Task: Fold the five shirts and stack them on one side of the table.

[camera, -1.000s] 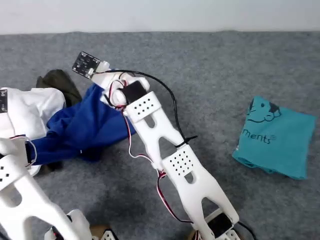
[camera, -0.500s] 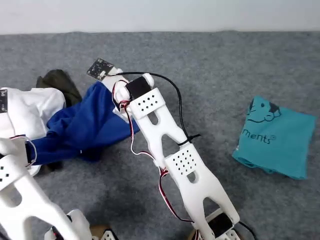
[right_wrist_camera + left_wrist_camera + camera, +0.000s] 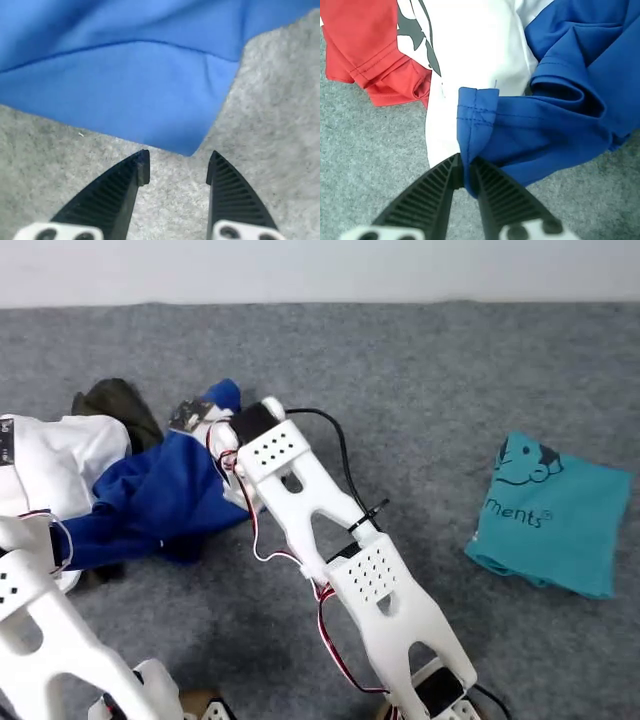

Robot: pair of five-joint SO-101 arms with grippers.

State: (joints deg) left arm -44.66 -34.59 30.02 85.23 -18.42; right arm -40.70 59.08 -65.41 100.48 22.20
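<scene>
Pinching a hemmed corner of the blue shirt [image 3: 555, 120], the left end effector [image 3: 465, 175] has its two black ribbed fingers [image 3: 430, 195] closed on the fabric, with the stitched edge standing up just above their tips. Behind that corner lies a white shirt [image 3: 470, 45] with a black print. A red shirt [image 3: 365, 45] lies bunched against the white one's edge. All three rest on the grey felt-like worktop [image 3: 420, 380].

The right end effector [image 3: 177, 172] holds nothing. Its fingers are spread apart over bare grey felt, and a pointed corner of the blue cloth lies just beyond the gap between the tips, apart from both.

From the high view, the blue shirt is a rumpled, unfolded heap on the left part of the worktop. It partly overlaps the white shirt, which spreads toward the left edge. A dark green shirt [image 3: 118, 402] lies crumpled just behind them, touching the white one and near the top of the blue one. One fold of blue cloth sticks up beside the wrist of the right arm [image 3: 330, 530], which stretches from the near edge diagonally to the far end of the blue heap. A black cable and red and white wires run along the arm. The left arm [image 3: 40, 630] rises at the near left corner, beside the white shirt.

A teal shirt [image 3: 555, 515] with a dark print lies folded into a neat rectangle on the right side of the worktop, well apart from the other clothes and from both arms.
</scene>
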